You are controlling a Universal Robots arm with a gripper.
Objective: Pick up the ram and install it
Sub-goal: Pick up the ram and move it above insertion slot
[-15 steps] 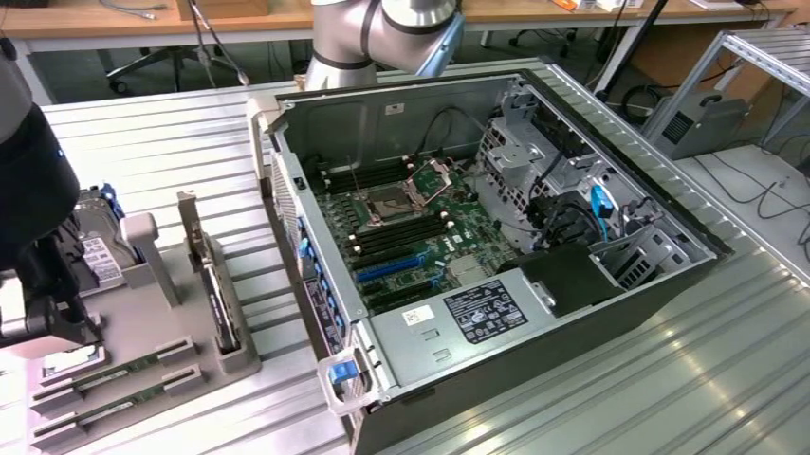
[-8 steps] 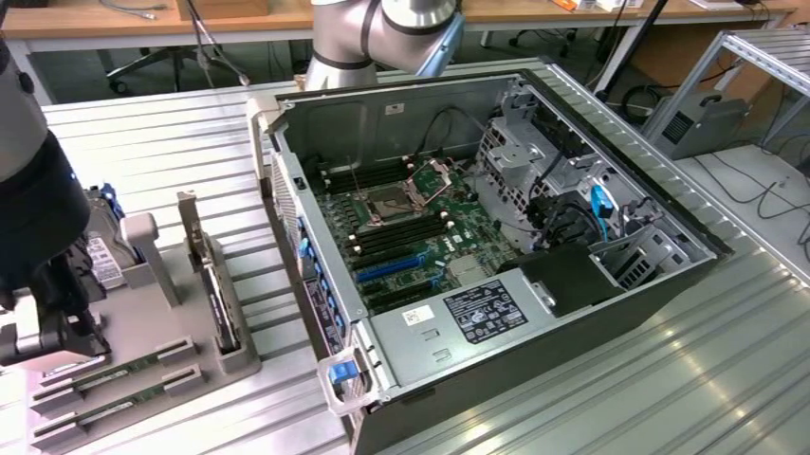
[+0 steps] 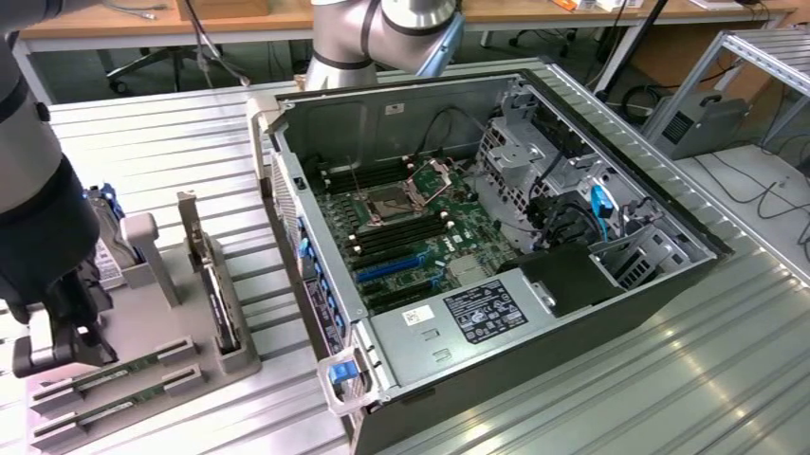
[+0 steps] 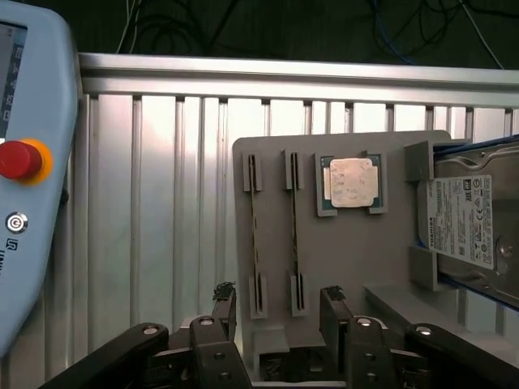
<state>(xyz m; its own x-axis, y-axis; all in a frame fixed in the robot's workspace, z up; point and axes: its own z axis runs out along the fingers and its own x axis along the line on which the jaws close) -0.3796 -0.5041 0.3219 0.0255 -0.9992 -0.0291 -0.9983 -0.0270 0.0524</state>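
CPU (image 4: 350, 182) and hard drive (image 4: 462, 219) lie beside two ram sticks (image 4: 293, 231) in the gray holder (image 4: 340, 259); the gripper (image 4: 278, 301) holds its jaws spread and empty at the sticks' ends.

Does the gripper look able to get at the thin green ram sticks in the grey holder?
Probably yes: the gripper hangs open above the grey holder, nothing covering the thin green ram sticks.

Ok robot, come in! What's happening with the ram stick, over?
Gripper open, over the gray holder. Two ram sticks in its slots, neither gripped. Processor and hard drive sit beside them, not blocking.
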